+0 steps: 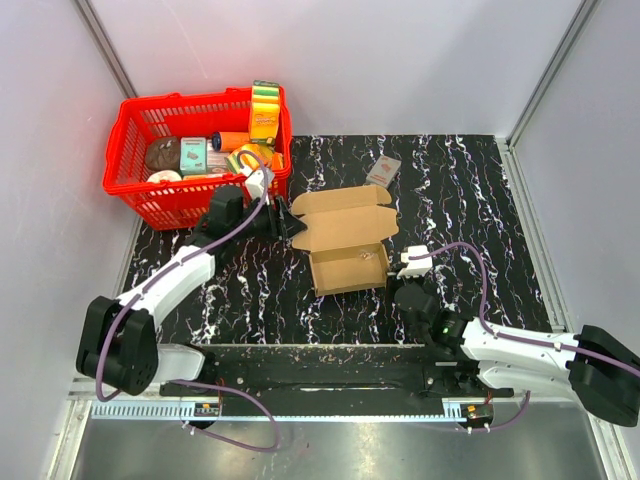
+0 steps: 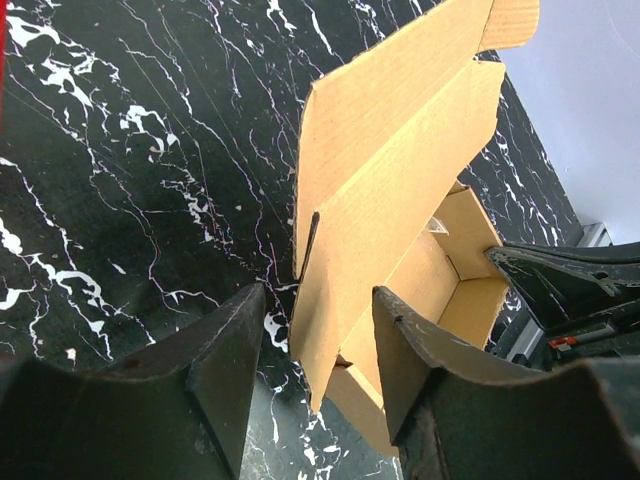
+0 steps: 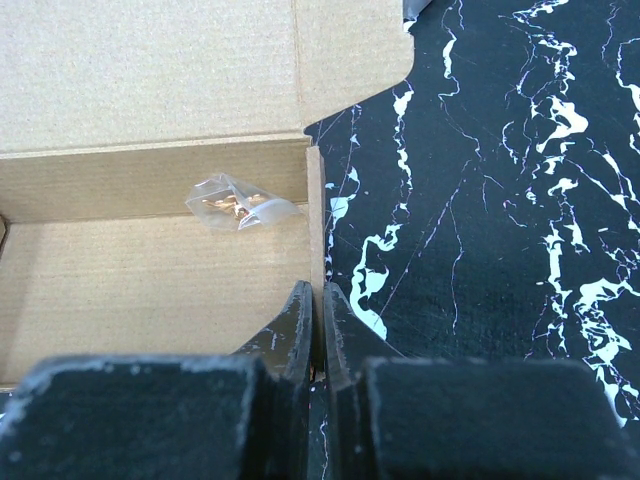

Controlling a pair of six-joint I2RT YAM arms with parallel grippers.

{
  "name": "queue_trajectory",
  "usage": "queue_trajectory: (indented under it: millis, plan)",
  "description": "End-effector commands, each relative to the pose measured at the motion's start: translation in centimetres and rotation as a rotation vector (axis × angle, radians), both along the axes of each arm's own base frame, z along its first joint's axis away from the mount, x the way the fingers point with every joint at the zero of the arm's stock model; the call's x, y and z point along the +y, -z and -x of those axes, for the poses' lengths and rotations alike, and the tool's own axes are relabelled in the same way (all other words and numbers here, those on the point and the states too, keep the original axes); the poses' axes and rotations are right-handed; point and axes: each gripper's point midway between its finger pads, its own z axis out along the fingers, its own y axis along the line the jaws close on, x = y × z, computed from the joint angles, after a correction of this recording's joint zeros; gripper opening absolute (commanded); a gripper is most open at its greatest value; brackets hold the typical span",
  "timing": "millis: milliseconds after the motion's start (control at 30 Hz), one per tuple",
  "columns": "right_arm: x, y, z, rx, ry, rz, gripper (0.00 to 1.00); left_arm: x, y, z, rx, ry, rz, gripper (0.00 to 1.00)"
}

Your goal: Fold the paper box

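The paper box is brown cardboard and stands in the middle of the mat, its lid swung back and open. My left gripper is at the lid's left end. In the left wrist view its fingers straddle the lid's side flap with space on both sides, so it is open. My right gripper is shut on the box's right side wall, seen at the box's right end from above. A small clear plastic packet lies inside the box.
A red basket full of groceries stands at the back left, close behind my left arm. A small grey-and-red packet lies on the black marbled mat behind the box. Pale walls close in both sides.
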Motion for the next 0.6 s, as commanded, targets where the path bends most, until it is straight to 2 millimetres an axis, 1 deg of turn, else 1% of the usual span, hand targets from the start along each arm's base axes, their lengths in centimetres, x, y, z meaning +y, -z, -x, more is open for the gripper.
queue_trajectory:
  millis: [0,67,133,200,367,567]
  plan:
    - [0.57,-1.10,0.01,-0.028,-0.011,-0.040,0.00,-0.48,-1.51,-0.50,-0.037,0.046,-0.002,0.51]
    - [0.64,-1.16,0.01,-0.028,-0.015,-0.041,0.00,-0.67,-1.68,-0.78,-0.035,0.052,0.000,0.49]
    - [0.67,-1.18,0.01,-0.028,-0.017,-0.038,0.00,-0.73,-1.43,-0.68,-0.019,0.068,-0.014,0.43]
    - [0.65,-1.16,0.03,-0.028,-0.016,-0.039,0.00,-0.97,-1.80,-1.09,-0.024,0.080,-0.017,0.40]
    - [0.68,-1.08,0.04,-0.026,-0.018,-0.039,0.00,-0.58,-1.49,-0.97,-0.003,0.083,-0.063,0.33]
    - [0.77,-0.98,-0.02,-0.023,-0.018,-0.035,0.00,-0.11,-1.10,-0.74,0.011,0.081,-0.102,0.32]
